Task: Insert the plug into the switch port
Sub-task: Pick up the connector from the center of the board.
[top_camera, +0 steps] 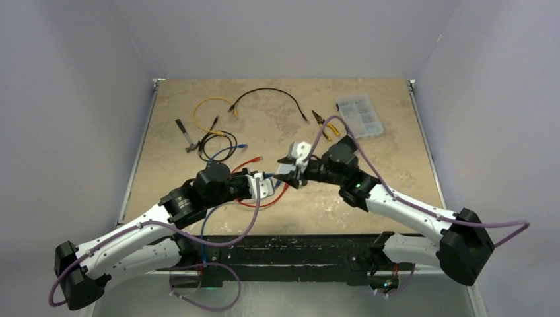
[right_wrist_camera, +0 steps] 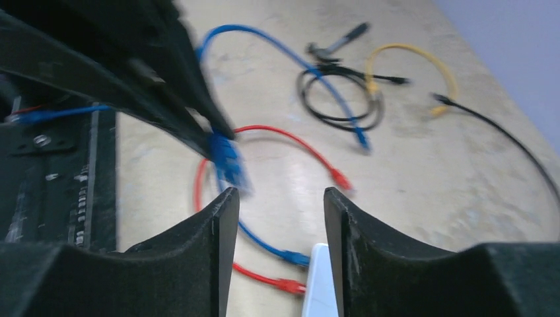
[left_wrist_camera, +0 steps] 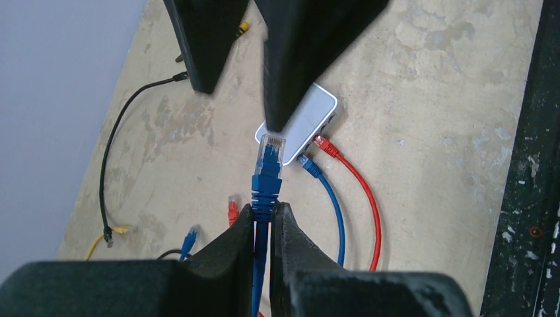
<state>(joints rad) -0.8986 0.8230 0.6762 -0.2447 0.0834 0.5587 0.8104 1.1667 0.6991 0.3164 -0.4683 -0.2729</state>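
Two arms meet over the tabletop point(top_camera: 370, 132) in the top view, left tool point(top_camera: 266, 185) and right tool point(top_camera: 295, 170) nearly tip to tip; what lies beneath them is hidden. Left wrist view: the left tool is clamped on the cable point(left_wrist_camera: 261, 284) just behind the blue plug point(left_wrist_camera: 269, 155), whose long axis runs straight ahead to the white switch point(left_wrist_camera: 304, 119); its tip sits at the switch's near corner (height above it unclear), beside ports already holding a red lead point(left_wrist_camera: 360, 198) and a blue lead point(left_wrist_camera: 333, 205). Right wrist view: the right tool's jaws stand apart, holding nothing, with the switch point(right_wrist_camera: 320, 284) well below; the left arm, being nearer, looks set to insert.
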